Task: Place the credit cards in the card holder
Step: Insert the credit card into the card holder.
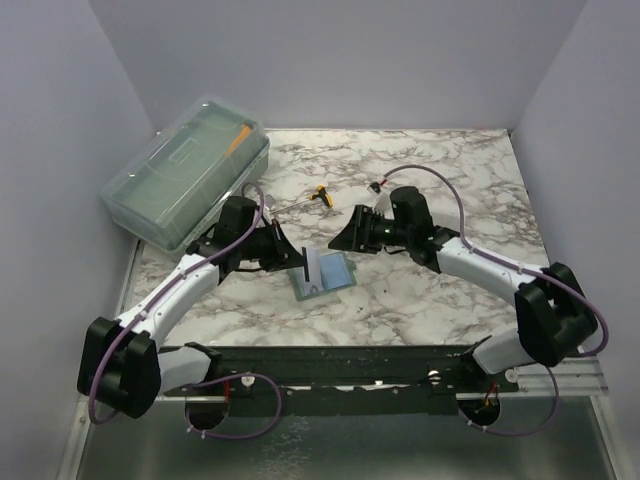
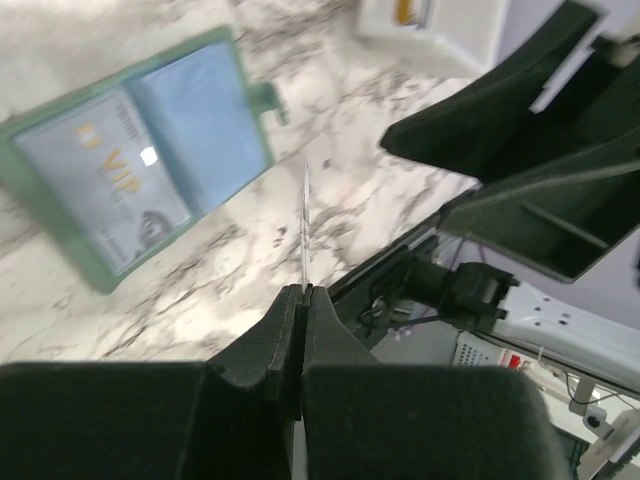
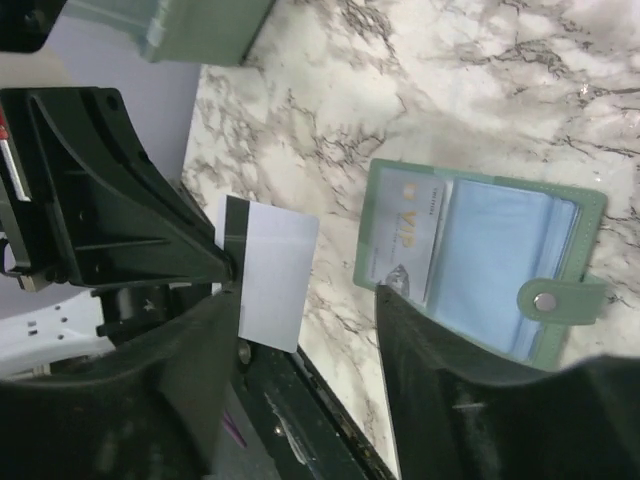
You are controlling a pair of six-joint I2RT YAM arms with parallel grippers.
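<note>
The sage-green card holder point(image 1: 335, 272) lies open on the marble table, clear bluish pockets up. It also shows in the left wrist view point(image 2: 215, 110) and the right wrist view point(image 3: 500, 250). A pale card printed "VIP" point(image 2: 105, 190) sits in one pocket point(image 3: 410, 240). My left gripper point(image 1: 297, 262) is shut point(image 2: 303, 291) on a white card with a dark stripe point(image 3: 272, 270), held upright over the holder's left half; it is edge-on in the left wrist view point(image 2: 304, 225). My right gripper point(image 1: 352, 236) is open and empty point(image 3: 320, 340), hovering over the holder's far right side.
A big translucent lidded box point(image 1: 190, 172) stands at the back left. A small yellow-handled tool point(image 1: 318, 196) lies behind the holder. The black rail point(image 1: 350, 365) runs along the table's near edge, well in front of the held card.
</note>
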